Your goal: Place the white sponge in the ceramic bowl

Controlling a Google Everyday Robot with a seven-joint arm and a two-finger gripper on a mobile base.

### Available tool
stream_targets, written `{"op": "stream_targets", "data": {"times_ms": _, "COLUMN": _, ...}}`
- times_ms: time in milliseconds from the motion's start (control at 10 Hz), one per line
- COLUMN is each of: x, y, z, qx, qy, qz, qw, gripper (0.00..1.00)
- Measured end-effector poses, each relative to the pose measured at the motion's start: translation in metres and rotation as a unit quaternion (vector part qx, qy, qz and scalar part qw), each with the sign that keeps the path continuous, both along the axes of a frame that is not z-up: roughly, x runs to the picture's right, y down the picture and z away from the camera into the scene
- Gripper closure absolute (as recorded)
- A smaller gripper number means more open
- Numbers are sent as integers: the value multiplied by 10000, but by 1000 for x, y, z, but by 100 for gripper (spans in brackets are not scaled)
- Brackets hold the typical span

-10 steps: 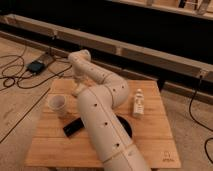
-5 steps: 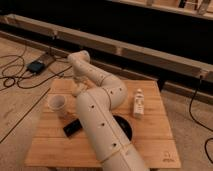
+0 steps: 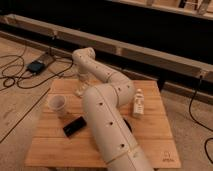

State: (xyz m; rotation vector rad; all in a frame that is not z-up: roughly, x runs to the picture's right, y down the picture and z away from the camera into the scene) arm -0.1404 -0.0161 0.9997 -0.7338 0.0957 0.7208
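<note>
We see the arm rise from the bottom centre of the frame, bend at centre and reach toward the upper left. From there it drops to the gripper, which hangs over the upper-left part of the wooden table, its tip at or just above the boards. We cannot tell whether the gripper is spread or pressed together.

We cannot pick out the white sponge with certainty. A pale patch lies right at the gripper's lower end, and we cannot tell whether it is sponge or part of the gripper.

The ceramic bowl shows only as a dark sliver at the arm's right edge, right of centre. The arm covers the rest, so its contents are hidden from us.

A white cup stands upright at the left of the table, mouth up, and we see its pale inside and its outer wall. A flat black object lies below and right of the cup. A white bottle stands upright to the right of the arm.
</note>
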Motion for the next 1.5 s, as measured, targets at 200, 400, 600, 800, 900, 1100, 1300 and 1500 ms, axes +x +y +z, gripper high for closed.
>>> {"op": "stream_targets", "data": {"times_ms": 200, "x": 25, "y": -2, "z": -12, "qx": -53, "qy": 35, "qz": 75, "qw": 10000, "gripper": 100}}
{"op": "stream_targets", "data": {"times_ms": 400, "x": 47, "y": -4, "z": -20, "qx": -52, "qy": 81, "qz": 177, "qw": 9998, "gripper": 100}}
{"op": "stream_targets", "data": {"times_ms": 600, "x": 66, "y": -5, "z": -31, "qx": -77, "qy": 88, "qz": 304, "qw": 9995, "gripper": 100}}
{"op": "stream_targets", "data": {"times_ms": 800, "x": 88, "y": -3, "z": -48, "qx": -202, "qy": -11, "qz": 528, "qw": 9984, "gripper": 100}}
{"op": "stream_targets", "data": {"times_ms": 900, "x": 100, "y": -1, "z": -58, "qx": -281, "qy": -101, "qz": 659, "qw": 9974, "gripper": 100}}
{"op": "stream_targets", "data": {"times_ms": 1100, "x": 127, "y": 10, "z": -81, "qx": -506, "qy": -270, "qz": 828, "qw": 9949, "gripper": 100}}
{"op": "stream_targets", "data": {"times_ms": 1300, "x": 156, "y": 28, "z": -110, "qx": -713, "qy": -459, "qz": 901, "qw": 9923, "gripper": 100}}
{"op": "stream_targets", "data": {"times_ms": 1500, "x": 176, "y": 49, "z": -138, "qx": -762, "qy": -603, "qz": 780, "qw": 9922, "gripper": 100}}
